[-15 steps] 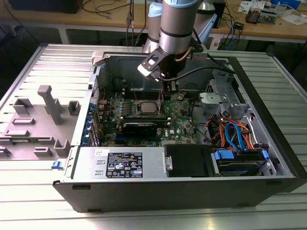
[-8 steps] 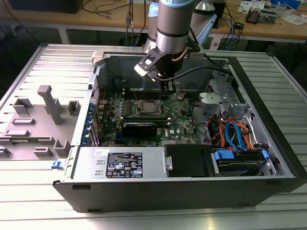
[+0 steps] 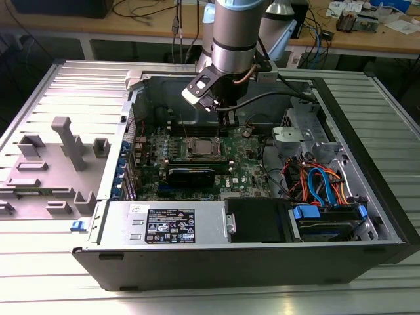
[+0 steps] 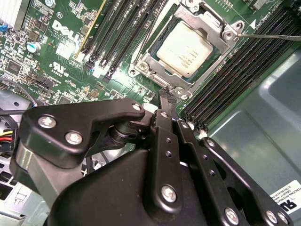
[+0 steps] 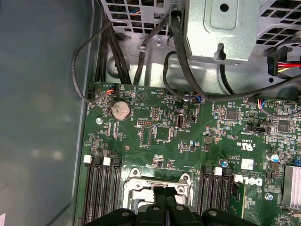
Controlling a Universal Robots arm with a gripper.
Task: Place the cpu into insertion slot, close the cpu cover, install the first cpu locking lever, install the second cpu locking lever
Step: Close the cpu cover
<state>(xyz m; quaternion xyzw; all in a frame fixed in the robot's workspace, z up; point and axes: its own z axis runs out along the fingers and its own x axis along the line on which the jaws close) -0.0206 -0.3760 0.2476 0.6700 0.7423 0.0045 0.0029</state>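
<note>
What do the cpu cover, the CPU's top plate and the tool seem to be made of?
The cpu cover looks like stamped bare metal: silvery, thin, glinting along its edges. The CPU's top plate seems metal too, with a dull pale-grey finish. The tool is satin black, coated metal or hard plastic, I cannot tell which; shiny screws hold it together.

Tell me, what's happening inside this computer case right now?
A robot arm's shut end effector is down at the edge of the insertion slot on the green board. The cpu already sits in it, with the cpu cover lying flat around it. A thin locking lever runs beside the socket.
</note>
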